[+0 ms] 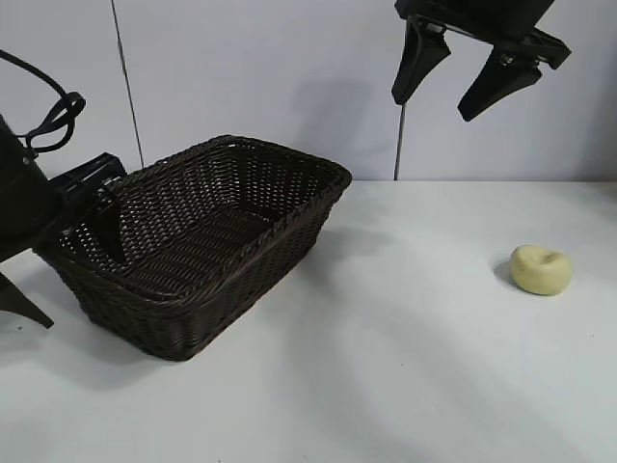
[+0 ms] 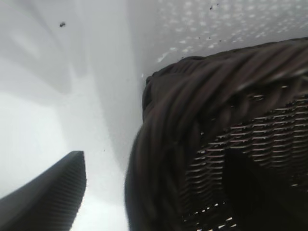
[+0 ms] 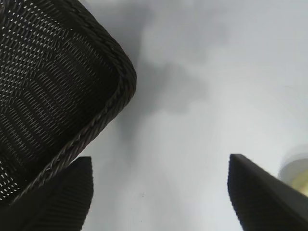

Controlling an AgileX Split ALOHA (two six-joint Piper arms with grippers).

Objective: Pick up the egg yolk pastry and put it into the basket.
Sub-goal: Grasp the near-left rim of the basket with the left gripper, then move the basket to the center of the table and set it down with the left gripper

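The egg yolk pastry (image 1: 541, 269), a small pale yellow bun with a dimple, lies on the white table at the right, far from the basket; in the right wrist view a sliver of the pastry (image 3: 299, 179) shows beside one finger. The dark brown wicker basket (image 1: 241, 174) stands left of centre. My left gripper (image 1: 99, 214) straddles the basket's left rim (image 2: 192, 96), one finger (image 2: 53, 197) outside it with a gap, the other dark in front of the weave inside. My right gripper (image 1: 434, 104) hangs high above the table, open and empty (image 3: 159, 192).
White table (image 1: 405, 367) with a pale wall behind. A corner of the basket (image 3: 57, 72) lies under the right gripper's view. Bare table surface stretches between basket and pastry.
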